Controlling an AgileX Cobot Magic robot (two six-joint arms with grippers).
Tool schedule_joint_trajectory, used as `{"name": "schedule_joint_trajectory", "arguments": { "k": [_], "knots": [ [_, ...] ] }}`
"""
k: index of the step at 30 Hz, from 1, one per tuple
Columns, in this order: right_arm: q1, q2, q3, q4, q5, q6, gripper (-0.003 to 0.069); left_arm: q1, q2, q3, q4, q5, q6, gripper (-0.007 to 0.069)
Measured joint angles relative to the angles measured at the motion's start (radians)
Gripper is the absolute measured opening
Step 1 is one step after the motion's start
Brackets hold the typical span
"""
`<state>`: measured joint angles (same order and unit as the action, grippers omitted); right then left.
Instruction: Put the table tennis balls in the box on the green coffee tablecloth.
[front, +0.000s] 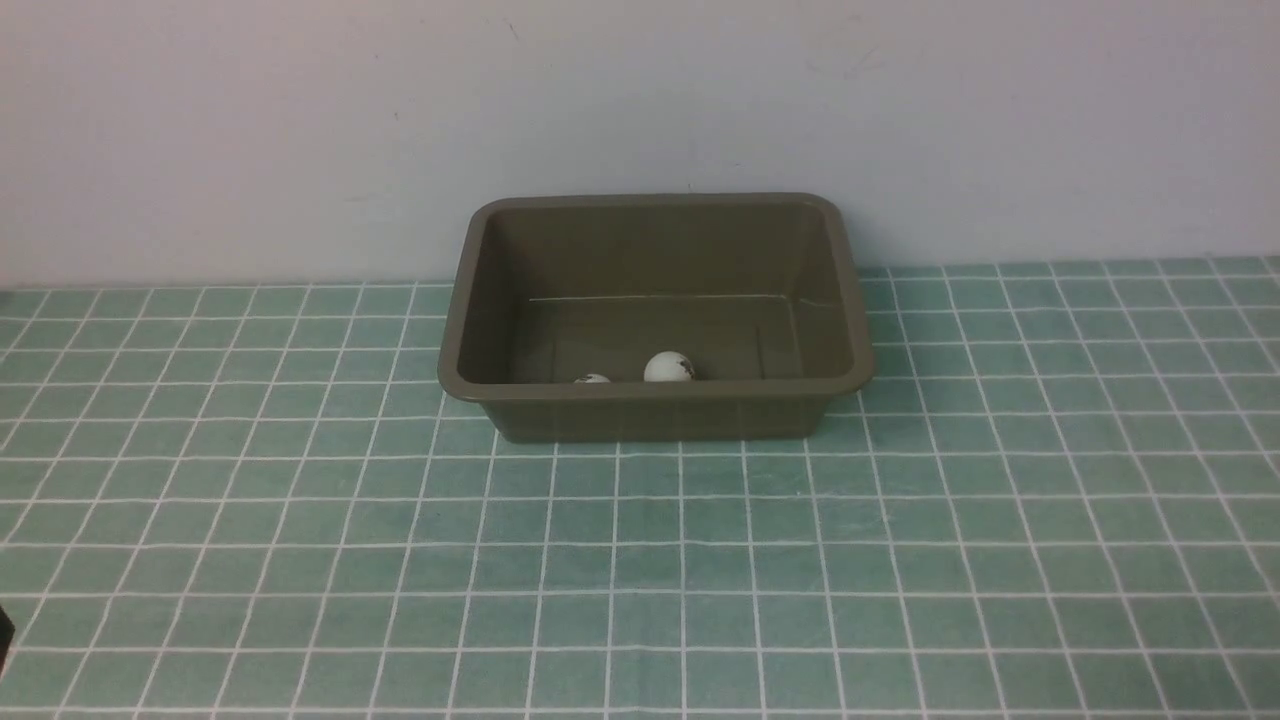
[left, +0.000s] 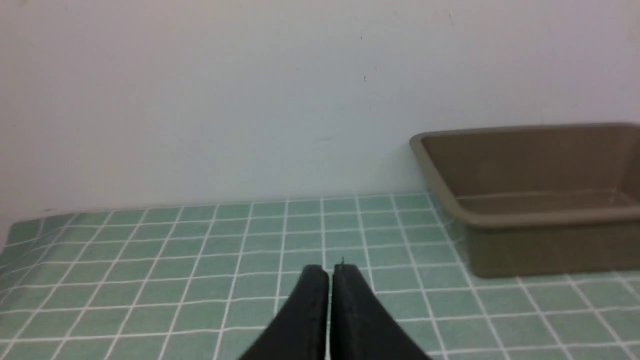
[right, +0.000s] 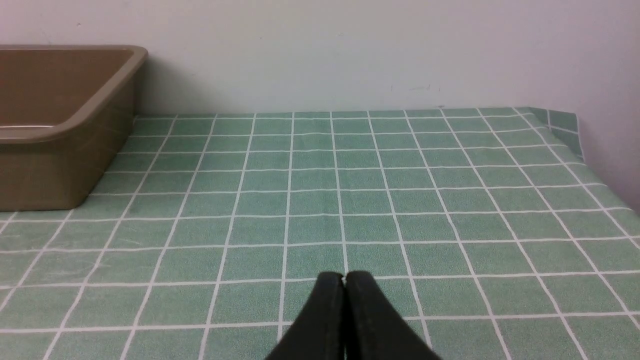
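There is one pale, smooth, flat wall (front: 640, 100), and it stands behind everything. In front of it lies one green tablecloth with a grid of thin white lines (front: 680, 560). On this cloth is one rectangular olive-brown plastic box with rounded corners (front: 655, 418), upright, near the wall. The robot has two black pincers with tapered fingers. The left pincer (left: 331, 272) is clenched, its two fingertips together, and it grasps nothing. The right pincer (right: 344, 280) is clenched also, two fingertips together, with nothing between them. The smallest things are two round white table tennis balls with dark marks (front: 668, 367). Both are inside the box, apart from each other; the front rim hides most of the left one.
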<state>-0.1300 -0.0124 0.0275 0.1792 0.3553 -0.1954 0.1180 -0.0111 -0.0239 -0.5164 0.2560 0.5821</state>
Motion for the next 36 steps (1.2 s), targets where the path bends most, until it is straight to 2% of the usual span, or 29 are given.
{"name": "schedule_joint_trajectory", "arguments": {
  "k": [8,17,20,26,28,36],
  "knots": [
    [0.000,0.000,0.000,0.000,0.000,0.000,-0.0016,0.000,0.000,0.025,0.001,-0.020,0.044,-0.0004],
    [0.000,0.000,0.000,0.000,0.000,0.000,-0.0016,0.000,0.000,0.025,0.018,-0.047,0.019,-0.0004],
    [0.000,0.000,0.000,0.000,0.000,0.000,-0.0016,0.000,0.000,0.037,0.066,-0.049,-0.037,-0.0004],
    [0.000,0.000,0.000,0.000,0.000,0.000,-0.0016,0.000,0.000,0.052,0.266,-0.025,-0.313,-0.0004],
    [0.000,0.000,0.000,0.000,0.000,0.000,-0.0016,0.000,0.000,0.052,0.318,-0.021,-0.369,-0.0004],
    [0.000,0.000,0.000,0.000,0.000,0.000,-0.0016,0.000,0.000,0.052,0.356,-0.018,-0.410,-0.0004]
  ]
}}
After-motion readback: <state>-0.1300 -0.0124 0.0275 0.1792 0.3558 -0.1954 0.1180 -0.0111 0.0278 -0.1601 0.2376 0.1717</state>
